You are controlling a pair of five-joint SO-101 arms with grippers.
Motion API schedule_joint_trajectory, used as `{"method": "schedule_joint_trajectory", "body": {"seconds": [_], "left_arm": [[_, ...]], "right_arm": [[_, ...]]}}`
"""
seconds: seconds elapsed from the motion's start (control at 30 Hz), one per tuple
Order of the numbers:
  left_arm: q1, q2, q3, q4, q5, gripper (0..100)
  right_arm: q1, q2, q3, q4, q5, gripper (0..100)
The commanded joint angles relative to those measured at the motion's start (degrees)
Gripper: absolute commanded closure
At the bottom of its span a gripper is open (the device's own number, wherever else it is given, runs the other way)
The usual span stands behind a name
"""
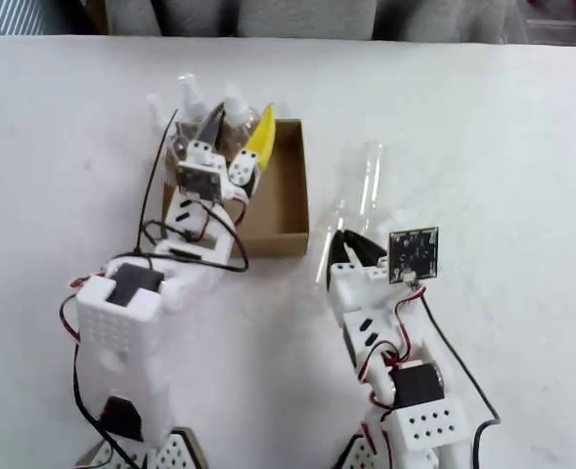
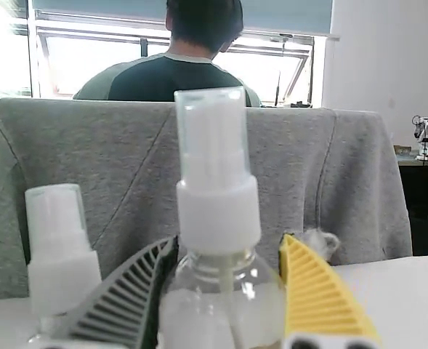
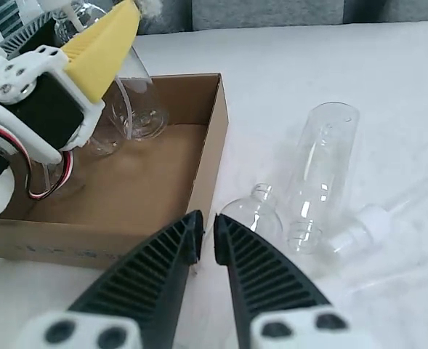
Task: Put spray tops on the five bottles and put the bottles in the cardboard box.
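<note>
My left gripper is shut on a clear bottle with a white spray top, gripped between its grey and yellow fingers. The bottle hangs tilted over the far end of the cardboard box. Another spray-topped bottle stands just beside it. My right gripper sits low near the box's right wall, shut with nothing in it. Beyond it two clear bottles without tops lie on the table, with a loose spray top next to them.
One more white spray top shows at the box's far left corner, where the left arm hides its bottle. The box floor near my right gripper is bare. White table stretches to the right. A grey cloth edge runs behind the table.
</note>
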Motion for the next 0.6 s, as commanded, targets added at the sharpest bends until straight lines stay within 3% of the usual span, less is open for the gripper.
{"method": "schedule_joint_trajectory", "body": {"seconds": [0.0, 0.57], "left_arm": [[-1.45, -0.66, -4.04, 2.2, 0.18, 97], [-1.54, 1.8, -6.42, 3.6, 0.18, 97]], "right_arm": [[-0.22, -0.66, -0.7, -0.57, 0.7, 98.1], [-0.22, -0.66, -0.7, -0.57, 0.7, 98.1]]}}
